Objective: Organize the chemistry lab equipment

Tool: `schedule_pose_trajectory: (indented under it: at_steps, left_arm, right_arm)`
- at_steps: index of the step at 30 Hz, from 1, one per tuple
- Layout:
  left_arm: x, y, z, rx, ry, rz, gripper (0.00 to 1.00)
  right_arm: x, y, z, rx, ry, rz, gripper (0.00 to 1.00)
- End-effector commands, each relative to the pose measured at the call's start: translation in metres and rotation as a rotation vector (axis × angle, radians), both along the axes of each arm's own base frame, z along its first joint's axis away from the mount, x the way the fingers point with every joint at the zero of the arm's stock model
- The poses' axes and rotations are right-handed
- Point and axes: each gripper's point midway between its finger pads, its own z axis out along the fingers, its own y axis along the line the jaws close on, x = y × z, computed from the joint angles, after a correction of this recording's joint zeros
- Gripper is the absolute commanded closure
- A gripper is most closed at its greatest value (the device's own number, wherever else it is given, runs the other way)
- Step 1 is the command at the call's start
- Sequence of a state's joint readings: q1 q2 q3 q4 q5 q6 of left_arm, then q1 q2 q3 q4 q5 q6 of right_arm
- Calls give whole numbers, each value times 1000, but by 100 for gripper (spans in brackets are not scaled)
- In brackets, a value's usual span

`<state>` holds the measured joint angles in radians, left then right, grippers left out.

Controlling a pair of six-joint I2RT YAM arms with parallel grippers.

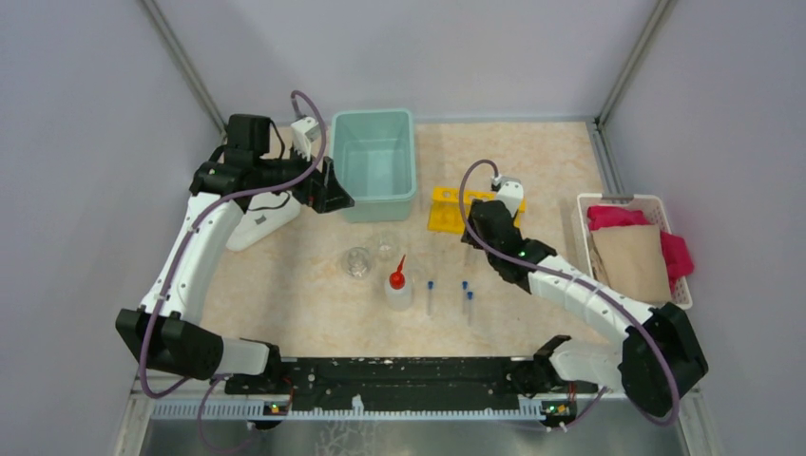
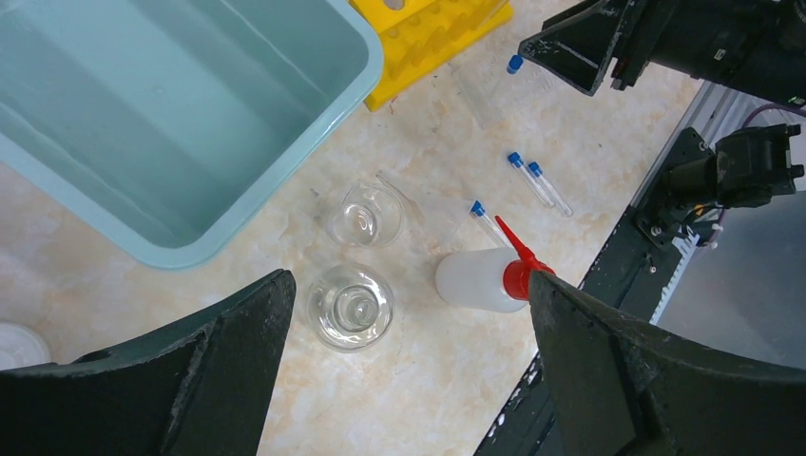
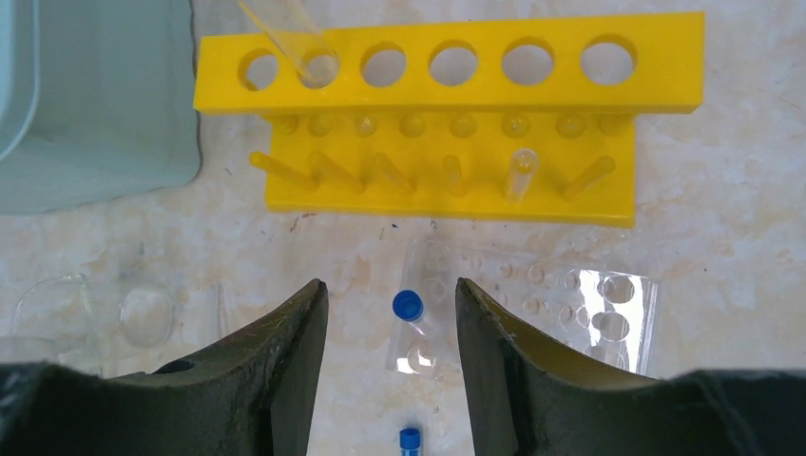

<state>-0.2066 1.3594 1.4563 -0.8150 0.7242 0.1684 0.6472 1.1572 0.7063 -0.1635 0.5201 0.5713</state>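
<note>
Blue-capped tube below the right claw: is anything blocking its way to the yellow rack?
Nothing visible does. The tube lies on a clear holed sheet just before the yellow rack, bare table between. One hole already holds another tube; five stand free.

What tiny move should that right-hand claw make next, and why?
Probably lower the right gripper toward the tube. Its jaws stand apart either side of a blue-capped test tube before the yellow rack, not touching it, so nothing is held; three more tubes lie loose on the table to fetch.
</note>
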Motion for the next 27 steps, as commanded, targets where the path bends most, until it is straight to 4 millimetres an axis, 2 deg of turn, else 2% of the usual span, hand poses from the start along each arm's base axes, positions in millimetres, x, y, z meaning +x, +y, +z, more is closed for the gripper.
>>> schedule_pose_trajectory:
  at_steps: [1, 7, 10, 13, 17, 22, 27]
  left_arm:
    - [-1, -2, 11, -26, -31, -10, 1]
    - [-1, -1, 14, -27, -33, -9, 1]
    - [-1, -1, 15, -22, -36, -6, 1]
    - [-1, 0, 15, -21, -36, -5, 1]
    - [-1, 0, 14, -18, -34, -4, 1]
    - [-1, -1, 16, -25, -31, -1, 1]
    - [-2, 0, 19, -31, -34, 4, 1]
  right_arm:
    - [-1, 3, 6, 63, 62, 68, 49]
    - [1, 11, -4, 119, 116, 117, 50]
    - [-2, 8, 9, 140, 63, 112, 50]
    - [-13, 4, 24, 159, 32, 101, 56]
    - [-35, 22, 27, 141, 95, 152, 62]
    - [-63, 62, -4, 82, 279, 248, 61]
    - [-74, 92, -44, 56, 447, 325, 61]
